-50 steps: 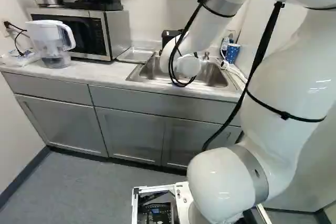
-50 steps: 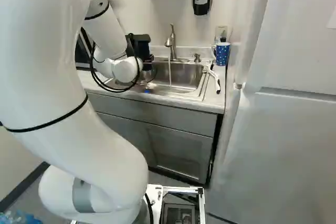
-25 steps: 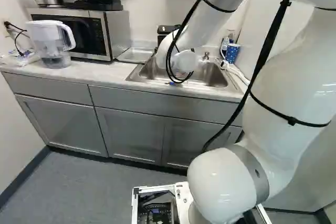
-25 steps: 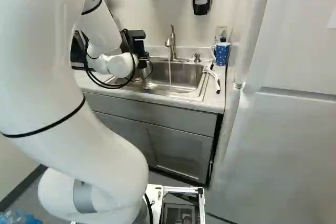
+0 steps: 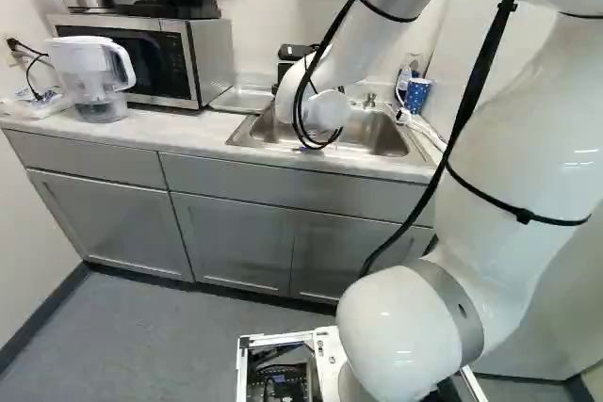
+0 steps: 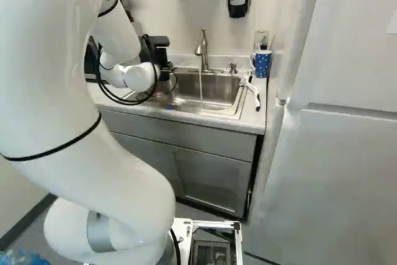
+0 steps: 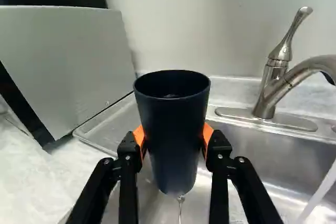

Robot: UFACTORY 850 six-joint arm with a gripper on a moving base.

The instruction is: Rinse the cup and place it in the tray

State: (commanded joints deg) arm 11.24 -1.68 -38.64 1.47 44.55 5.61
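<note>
The tool (image 7: 173,136), gripping the dripping dark cup (image 7: 172,166), has swung from the running water (image 6: 200,88) toward the tray (image 5: 241,100); rinsing's probably done.

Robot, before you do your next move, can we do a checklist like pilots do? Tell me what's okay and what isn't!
1. Gripper has the cup from both sides: ok.
2. Cup upright, open end up: ok.
3. Cup finished dripping: not ok, water is dripping from its bottom.
4. Cup clean and drained inside: cannot tell, the inside is too dark to see the bottom well.
5. Faucet off: not ok, water is running into the sink.
6. Tray has a bare spot for the cup: ok, in the part that shows between the sink and the microwave.
</note>
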